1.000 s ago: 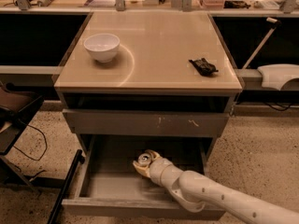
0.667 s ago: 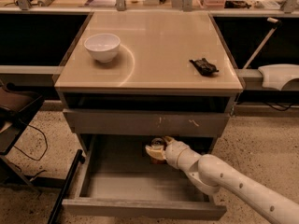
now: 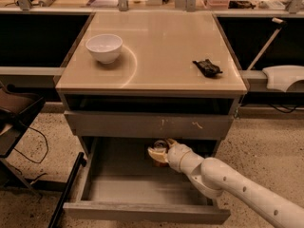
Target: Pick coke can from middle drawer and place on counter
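Observation:
The middle drawer [image 3: 118, 189] is pulled open below the cabinet and shows its grey inner tray. My gripper [image 3: 159, 152] is inside it near the back, just under the drawer front above. Its pale fingers are closed around the coke can [image 3: 160, 145]. Only the can's silver top and a sliver of red-orange show, and it is held a little above the tray floor. My white arm [image 3: 228, 184] reaches in from the lower right over the drawer's front right corner. The beige counter [image 3: 161, 42] is the cabinet top above.
A white bowl [image 3: 104, 47] stands on the counter's left. A small black object [image 3: 206, 67] lies near its right edge. The scratched grey drawer front [image 3: 147, 125] above is shut. A dark chair [image 3: 14, 113] and cables are on the left.
My gripper has risen with the can from the tray floor towards the back of the drawer, close under the scratched drawer front.

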Controlling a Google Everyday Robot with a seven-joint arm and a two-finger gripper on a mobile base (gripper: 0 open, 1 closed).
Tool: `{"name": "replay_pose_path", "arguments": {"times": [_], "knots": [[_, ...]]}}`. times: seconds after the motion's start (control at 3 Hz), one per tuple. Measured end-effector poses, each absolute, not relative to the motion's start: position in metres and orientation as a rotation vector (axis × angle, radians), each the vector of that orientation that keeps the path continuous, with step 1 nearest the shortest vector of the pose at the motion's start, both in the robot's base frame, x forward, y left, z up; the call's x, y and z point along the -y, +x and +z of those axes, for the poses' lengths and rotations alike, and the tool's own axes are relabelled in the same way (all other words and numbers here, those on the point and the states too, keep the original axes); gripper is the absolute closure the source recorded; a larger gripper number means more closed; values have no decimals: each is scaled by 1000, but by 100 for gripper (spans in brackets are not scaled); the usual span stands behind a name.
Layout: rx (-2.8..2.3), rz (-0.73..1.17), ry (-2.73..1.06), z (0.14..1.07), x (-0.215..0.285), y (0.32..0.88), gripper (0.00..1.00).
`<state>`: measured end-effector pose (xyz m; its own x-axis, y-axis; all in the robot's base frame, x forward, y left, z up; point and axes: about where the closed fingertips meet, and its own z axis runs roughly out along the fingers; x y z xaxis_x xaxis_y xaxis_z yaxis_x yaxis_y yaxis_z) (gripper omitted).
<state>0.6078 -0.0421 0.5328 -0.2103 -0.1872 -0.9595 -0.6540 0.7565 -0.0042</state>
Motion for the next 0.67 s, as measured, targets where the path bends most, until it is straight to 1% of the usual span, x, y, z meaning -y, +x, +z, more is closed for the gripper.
{"name": "replay_pose_path", "arguments": {"times": [0.67], "knots": [[-1829, 647, -752, 503, 62, 509, 100]]}}
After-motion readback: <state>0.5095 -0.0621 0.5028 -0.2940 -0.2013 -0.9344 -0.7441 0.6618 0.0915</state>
